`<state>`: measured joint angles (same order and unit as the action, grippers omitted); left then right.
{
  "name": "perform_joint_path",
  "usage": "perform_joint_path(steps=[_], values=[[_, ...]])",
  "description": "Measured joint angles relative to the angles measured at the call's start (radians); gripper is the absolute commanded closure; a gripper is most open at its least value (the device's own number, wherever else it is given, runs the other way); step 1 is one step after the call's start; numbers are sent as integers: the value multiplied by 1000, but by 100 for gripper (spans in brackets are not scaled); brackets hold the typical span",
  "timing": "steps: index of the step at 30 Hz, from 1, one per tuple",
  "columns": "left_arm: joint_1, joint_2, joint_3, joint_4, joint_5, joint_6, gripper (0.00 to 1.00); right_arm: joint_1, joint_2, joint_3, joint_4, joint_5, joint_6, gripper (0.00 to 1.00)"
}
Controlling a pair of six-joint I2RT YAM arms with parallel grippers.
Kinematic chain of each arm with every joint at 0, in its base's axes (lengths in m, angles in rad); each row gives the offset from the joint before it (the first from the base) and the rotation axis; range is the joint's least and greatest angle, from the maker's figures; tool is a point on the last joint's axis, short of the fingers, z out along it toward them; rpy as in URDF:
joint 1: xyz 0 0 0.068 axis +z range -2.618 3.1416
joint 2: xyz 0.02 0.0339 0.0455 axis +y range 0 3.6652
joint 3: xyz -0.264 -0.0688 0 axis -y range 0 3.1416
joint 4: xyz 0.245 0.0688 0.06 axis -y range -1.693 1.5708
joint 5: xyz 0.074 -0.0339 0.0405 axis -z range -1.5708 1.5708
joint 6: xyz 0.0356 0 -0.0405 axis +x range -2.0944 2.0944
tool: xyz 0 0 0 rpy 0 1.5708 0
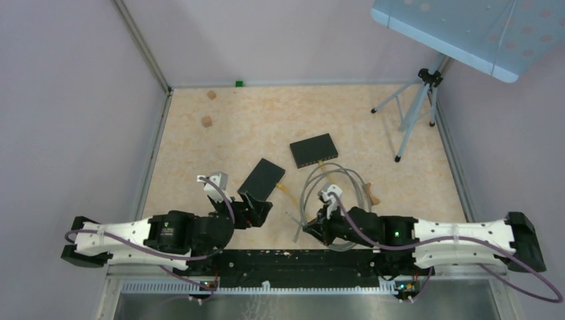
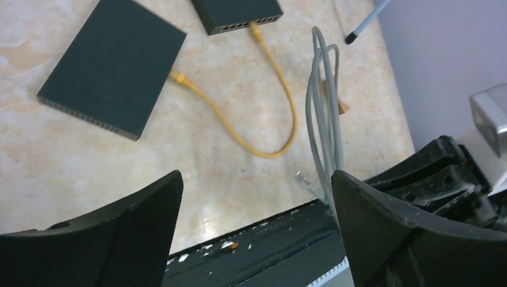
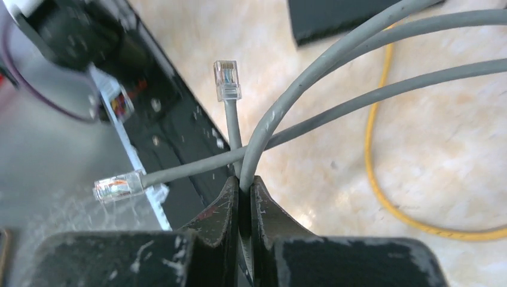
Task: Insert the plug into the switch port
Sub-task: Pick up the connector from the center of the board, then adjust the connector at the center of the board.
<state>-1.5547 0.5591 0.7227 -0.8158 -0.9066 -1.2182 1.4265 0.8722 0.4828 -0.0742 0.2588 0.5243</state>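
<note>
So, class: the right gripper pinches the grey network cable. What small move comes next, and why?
Probably carry the clear plastic plug toward the open left gripper for a handover: the right gripper is shut on the grey network cable just behind that plug, which sticks out free.

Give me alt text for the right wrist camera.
The right gripper is shut on a gray network cable, one clear plug pointing up just beyond it, another off to the left. A yellow cable curves across the tabletop.
</note>
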Motion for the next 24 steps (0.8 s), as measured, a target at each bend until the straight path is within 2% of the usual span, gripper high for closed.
perform_joint_path(steps=[4,7,12,15,20,24], values=[[0,-13,-13,184,10,156,2,-31,-185,-19,-6,81,-7,100],[0,-55,-60,367,51,301,2,-43,-243,-18,-29,159,-7,100],[1,-89,-167,671,136,574,1,-53,-230,-2,-131,341,15,100],[1,-51,-187,778,173,698,1,-65,-172,43,-201,429,29,100],[1,38,-187,932,222,869,1,-69,-174,58,-180,424,-44,100],[1,58,-188,1022,230,951,3,-69,-282,34,-113,361,-152,100]])
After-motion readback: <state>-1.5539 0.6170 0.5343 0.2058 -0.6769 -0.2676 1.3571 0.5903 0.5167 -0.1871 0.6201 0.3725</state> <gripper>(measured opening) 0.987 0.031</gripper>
